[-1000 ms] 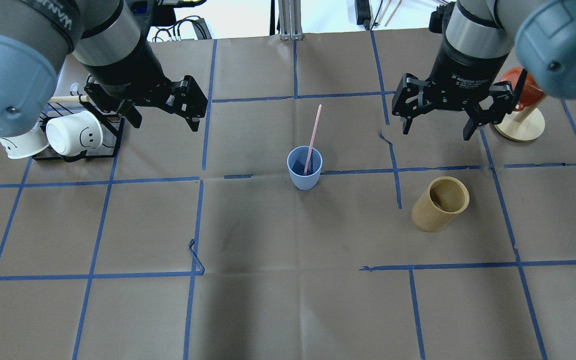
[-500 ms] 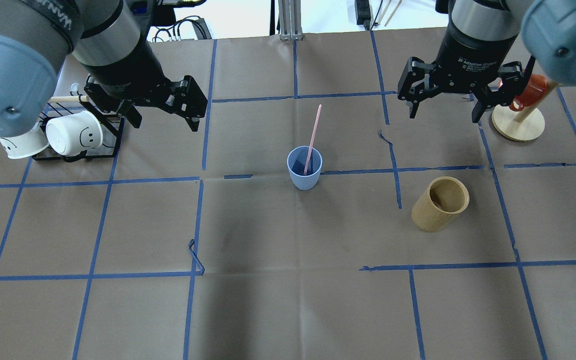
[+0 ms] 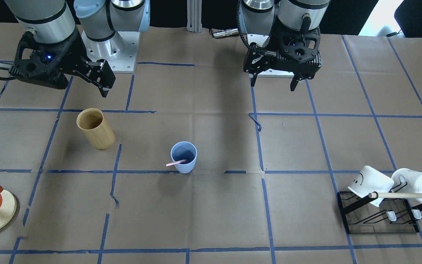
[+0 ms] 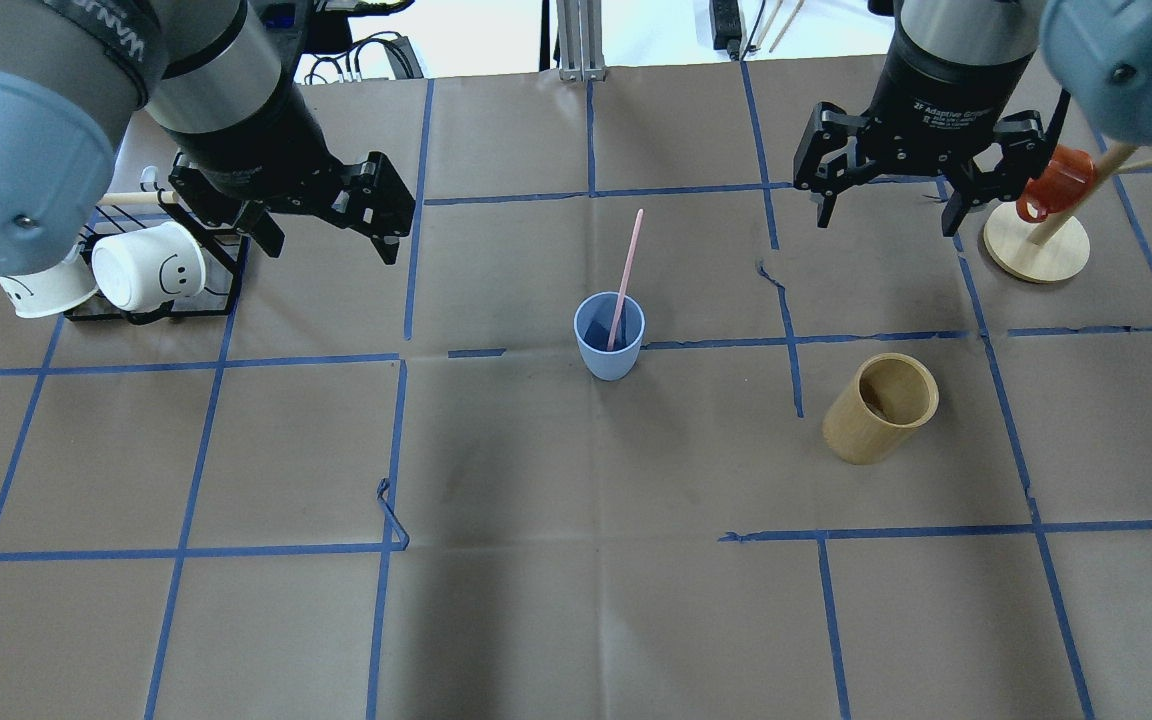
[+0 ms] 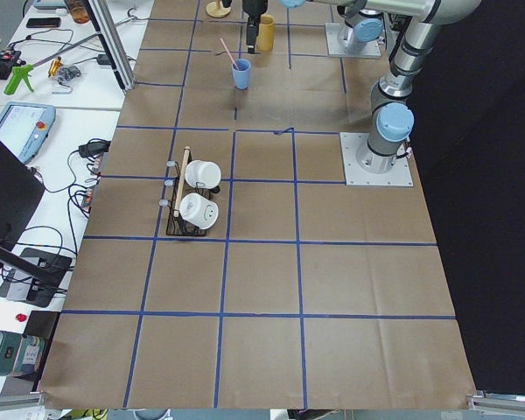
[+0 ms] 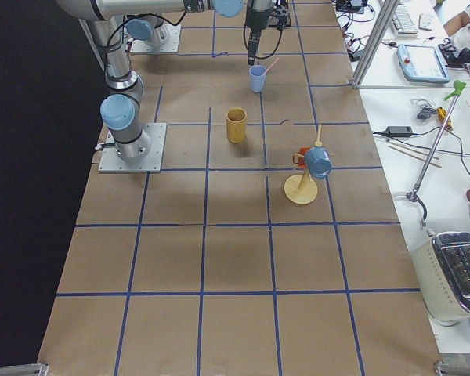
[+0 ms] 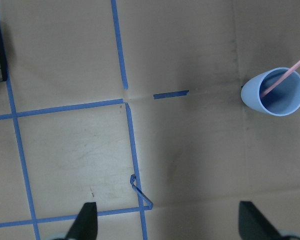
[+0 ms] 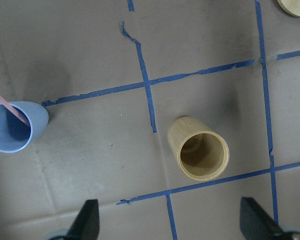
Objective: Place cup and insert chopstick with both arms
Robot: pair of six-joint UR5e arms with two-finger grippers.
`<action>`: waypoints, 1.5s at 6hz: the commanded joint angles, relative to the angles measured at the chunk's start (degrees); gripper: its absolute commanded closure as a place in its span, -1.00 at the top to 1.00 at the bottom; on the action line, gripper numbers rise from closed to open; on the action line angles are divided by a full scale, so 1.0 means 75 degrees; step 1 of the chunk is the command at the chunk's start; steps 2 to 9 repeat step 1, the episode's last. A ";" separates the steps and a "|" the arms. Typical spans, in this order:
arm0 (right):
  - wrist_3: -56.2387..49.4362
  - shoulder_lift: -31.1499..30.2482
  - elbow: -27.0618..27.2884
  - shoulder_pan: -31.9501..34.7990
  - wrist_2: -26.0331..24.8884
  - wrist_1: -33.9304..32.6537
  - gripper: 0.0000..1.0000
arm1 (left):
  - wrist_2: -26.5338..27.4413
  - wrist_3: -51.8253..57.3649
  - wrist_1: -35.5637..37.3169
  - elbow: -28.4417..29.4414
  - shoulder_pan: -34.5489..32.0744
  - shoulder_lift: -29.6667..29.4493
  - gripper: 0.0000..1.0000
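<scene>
The light-blue cup (image 4: 609, 342) stands upright at the table's middle, also in the front view (image 3: 184, 157). The pale-pink chopstick (image 4: 628, 262) stands in it and leans over the rim, also in the left wrist view (image 7: 285, 75) and the right wrist view (image 8: 7, 107). My left gripper (image 4: 331, 238) is open and empty, above the table to the cup's left. My right gripper (image 4: 886, 222) is open and empty, above the table to the cup's right and farther back. Neither gripper touches the cup.
A tan wooden cup (image 4: 881, 405) stands upright right of the blue cup. A black rack (image 4: 151, 300) with two white mugs and a wooden dowel is at the left. A wooden mug tree (image 4: 1036, 245) with an orange mug (image 4: 1054, 185) is at the back right.
My right gripper has risen and moved back, away from the cup, staying open. The left arm, the cup and the chopstick have not moved.
</scene>
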 commanded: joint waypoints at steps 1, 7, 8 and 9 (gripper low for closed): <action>-0.0001 0.0003 0.0007 0.0002 0.0001 0.0001 1.00 | 0.0000 0.0000 0.0000 0.0000 -0.0009 0.0000 0.96; -0.0001 0.0003 0.0007 0.0002 0.0001 0.0001 1.00 | 0.0000 0.0000 0.0000 0.0000 -0.0009 0.0000 0.96; -0.0001 0.0003 0.0007 0.0002 0.0001 0.0001 1.00 | 0.0000 0.0000 0.0000 0.0000 -0.0009 0.0000 0.96; -0.0001 0.0003 0.0007 0.0002 0.0001 0.0001 1.00 | 0.0000 0.0000 0.0000 0.0000 -0.0009 0.0000 0.96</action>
